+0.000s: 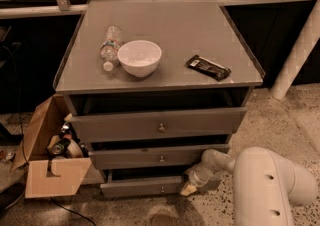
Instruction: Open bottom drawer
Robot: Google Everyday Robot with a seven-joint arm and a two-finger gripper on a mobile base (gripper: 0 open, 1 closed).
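Dim warm light, deep shadows, pale hand (pixel 187 188) beside shaded bottom drawer (pixel 142 186).

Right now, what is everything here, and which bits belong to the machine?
cabinet: one, grey, centre
top drawer: one, grey, tallest front
middle drawer: one, grey, below it
bottom drawer: one, grey, lowest, slimmest front
bowl: one, white, on cabinet top
water bottle: one, clear, lying left of bowl
snack packet: one, dark, right of bowl
cardboard box: one, brown, floor left of cabinet, holding clutter
post: one, white, right
arm: one, white, lower right
gripper: one, pale, at bottom drawer's right end
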